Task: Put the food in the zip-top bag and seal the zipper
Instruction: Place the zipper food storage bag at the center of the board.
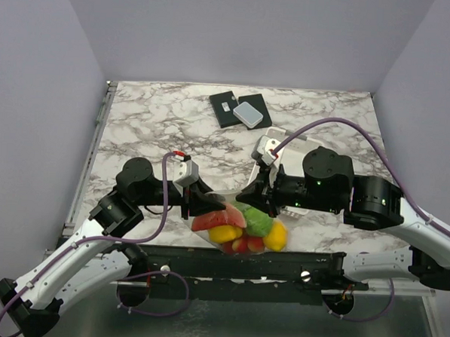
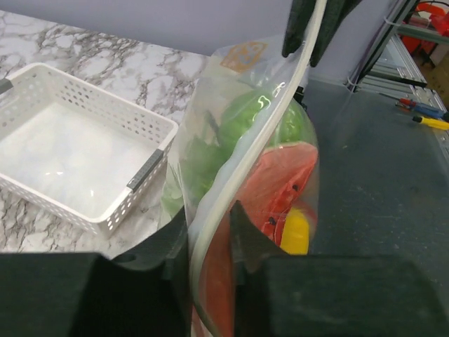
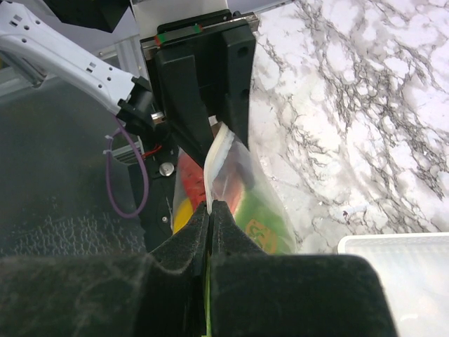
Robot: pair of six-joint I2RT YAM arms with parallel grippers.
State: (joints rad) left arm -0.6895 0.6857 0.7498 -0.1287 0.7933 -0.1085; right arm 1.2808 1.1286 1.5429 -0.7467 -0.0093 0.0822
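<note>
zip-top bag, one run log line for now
zip-top bag: food inside, held up | left gripper: around zipper | right gripper: shut on bag edge

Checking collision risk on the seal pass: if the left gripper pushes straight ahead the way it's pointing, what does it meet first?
Likely the right gripper. The left gripper straddles the zipper of the zip-top bag, and that strip runs straight to the right gripper's dark fingers pinching its far end. Depth is unclear.

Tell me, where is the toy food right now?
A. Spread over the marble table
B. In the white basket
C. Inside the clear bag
C: the watermelon slice and the other pieces show through the bag, which the right arm holds at its mouth edge; the white basket holds none.
</note>
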